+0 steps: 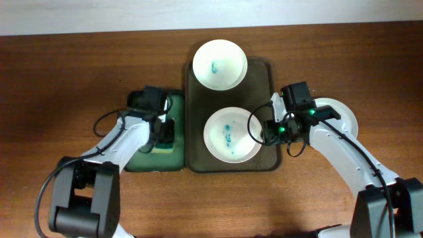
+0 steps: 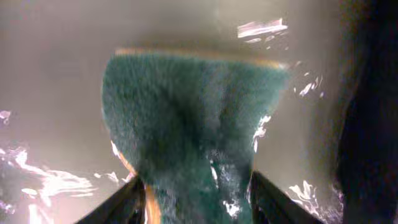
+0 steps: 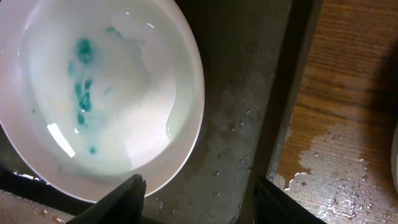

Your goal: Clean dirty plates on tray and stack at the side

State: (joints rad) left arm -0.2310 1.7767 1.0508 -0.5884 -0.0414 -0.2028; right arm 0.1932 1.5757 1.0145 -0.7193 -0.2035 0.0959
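Right gripper [image 3: 199,199] hangs wide open and empty, jaws either side of the rim of the near plate [image 3: 106,93]. That plate, blue-smeared and wet, lies on the tray [image 3: 249,93], the far plate [image 1: 220,64] at its back end. Left gripper [image 2: 196,202] pinches the sponge [image 2: 193,124] in the basin [image 1: 142,158]. Likely trouble: the wet rim slipping from a shallow grip, or scrubbing shoving an unheld plate across the slick tray

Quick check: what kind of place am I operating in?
Probably a tabletop dishwashing test bench: brown wooden table, dark rectangular tray holding white round plates smeared blue, and a green scouring sponge.
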